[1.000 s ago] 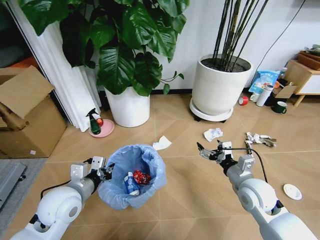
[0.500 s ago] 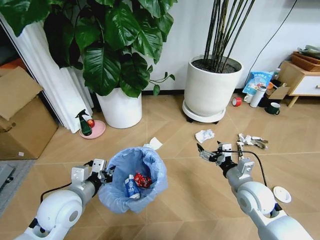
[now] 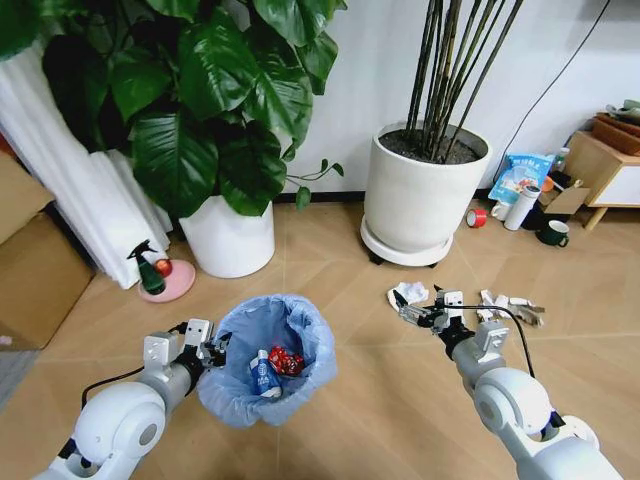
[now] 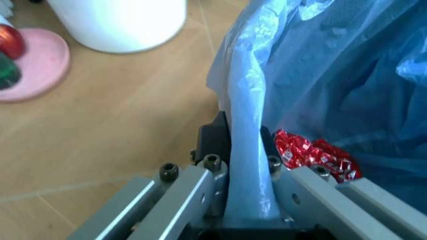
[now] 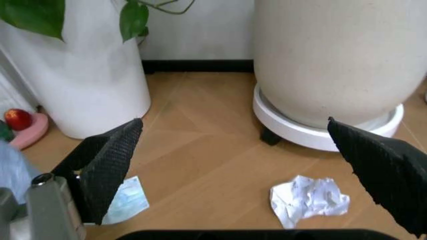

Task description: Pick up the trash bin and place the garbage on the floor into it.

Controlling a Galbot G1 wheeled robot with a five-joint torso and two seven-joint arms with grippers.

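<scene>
Left gripper (image 4: 248, 200) jaws clenched on trash bin (image 3: 268, 352) rim, bin lifted. Right gripper (image 3: 421, 309) jaws spread near crumpled paper (image 5: 308, 197) on floor. Paper likely light, soft, crushable: pinch across middle.

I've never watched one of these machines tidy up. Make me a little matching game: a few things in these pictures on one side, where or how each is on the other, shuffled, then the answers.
Things:
1. left hand
2. right hand
3. red wrapper
4. crumpled white paper

Places or states:
A. lying inside the trash bin
B. on the floor in front of the big white pot
C. clamped on the bin's blue bag rim
D. open, held above the floor

Pairs: 1-C, 2-D, 3-A, 4-B
</scene>
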